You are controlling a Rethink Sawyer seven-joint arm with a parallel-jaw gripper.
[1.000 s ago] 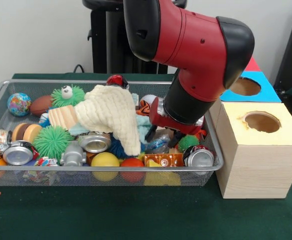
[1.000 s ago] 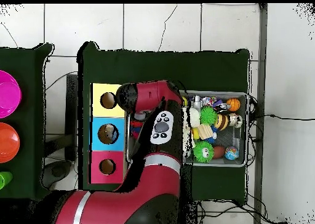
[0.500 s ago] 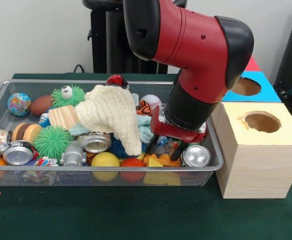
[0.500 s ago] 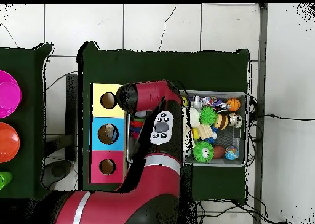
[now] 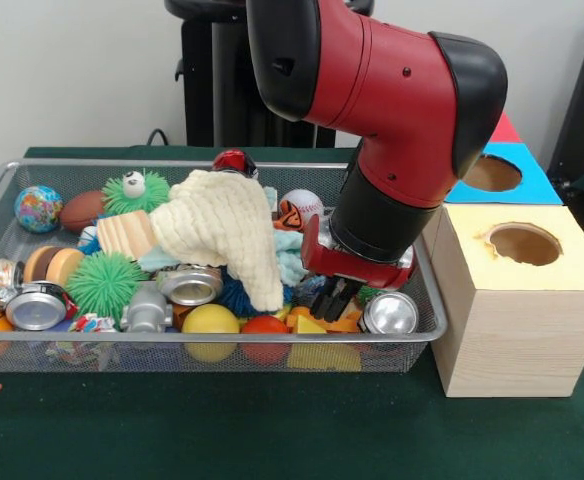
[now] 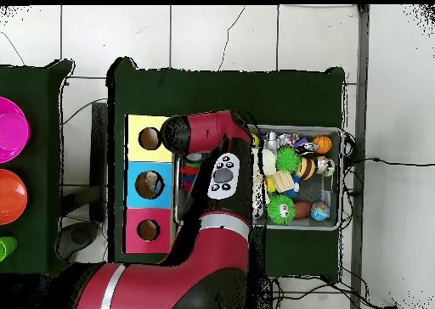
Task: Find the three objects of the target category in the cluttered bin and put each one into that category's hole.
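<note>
the gripper (image 5: 334,298) is reaching down into the wire bin (image 5: 424,285), beside a silver can (image 5: 392,313). its fingers are sitting close together, holding nothing visible.

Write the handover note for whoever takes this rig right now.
End effector: down in the wire bin's end nearest the boxes, fingers close together among the clutter beside a silver can; whether it holds anything cannot be told.
Bin: full of balls, cans, spiky toys, a wood block and a cream cloth draped over the middle.
Holes: yellow box and blue box show nothing in them from the front.
Done: no drop visible. Left: find and post the target objects.
</note>
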